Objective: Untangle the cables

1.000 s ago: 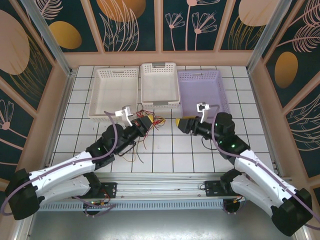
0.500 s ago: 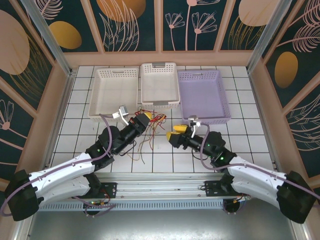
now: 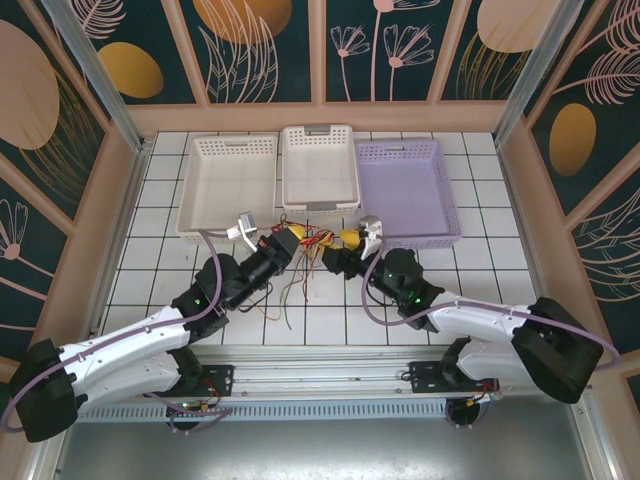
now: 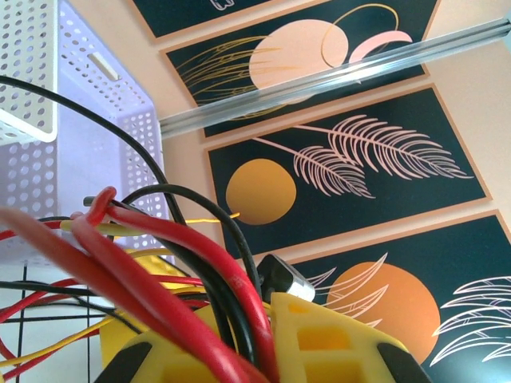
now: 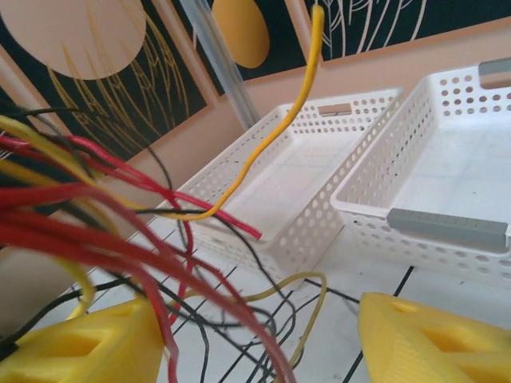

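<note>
Several thin cables (image 3: 308, 246), red, black and yellow, hung in one tangle above the tiled table (image 3: 480, 290) just in front of the near wall of the middle white basket (image 3: 318, 170), with a few loose ends trailing further from that basket toward the arm bases. The left gripper (image 4: 243, 339) sat at the tangle's left edge, near the basket's near-left corner. In its wrist view its yellow fingers (image 4: 335, 343) stood close together with a bundle of red and black strands pinched between them. The right gripper (image 5: 249, 327) sat at the tangle's other edge, near the basket's near-right corner. Its two fingers (image 5: 80, 343) were spread wide apart; red, black and yellow strands draped over one of them and crossed the gap, but nothing was clamped. One yellow strand rose clear of the rest, left of that basket's grey handle. A second white basket (image 3: 228, 185) stood just beside the middle one on its left, a purple basket (image 3: 405, 190) just beside it on its right
</note>
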Robot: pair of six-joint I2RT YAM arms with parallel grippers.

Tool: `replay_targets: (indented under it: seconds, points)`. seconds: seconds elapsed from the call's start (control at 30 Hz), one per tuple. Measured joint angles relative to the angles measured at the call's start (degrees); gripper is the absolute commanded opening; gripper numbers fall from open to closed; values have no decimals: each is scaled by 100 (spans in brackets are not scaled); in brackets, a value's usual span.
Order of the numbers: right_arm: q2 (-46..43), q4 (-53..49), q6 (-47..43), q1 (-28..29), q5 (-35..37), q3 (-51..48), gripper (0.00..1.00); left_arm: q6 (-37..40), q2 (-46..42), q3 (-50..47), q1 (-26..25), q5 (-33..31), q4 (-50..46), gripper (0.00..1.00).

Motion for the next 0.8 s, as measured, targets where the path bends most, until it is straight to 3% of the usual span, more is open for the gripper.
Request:
replay_targets:
  seconds: [0.07,0.2,0.43,0.8]
  points:
    - [153,90,-98,2,103,28,52,-20,-39,-28,0,7,-2,0]
    - [354,240,-225,7,221,66,28,-76,-133,-42,0,70,-2,0]
    - [223,382,-363,7,221,74,0,-101,-428,-103,0,105,-101,0]
    - [-1152,-264,-422,-144,260,-85,0,203,-951,-15,-7,-50,-1294,0]
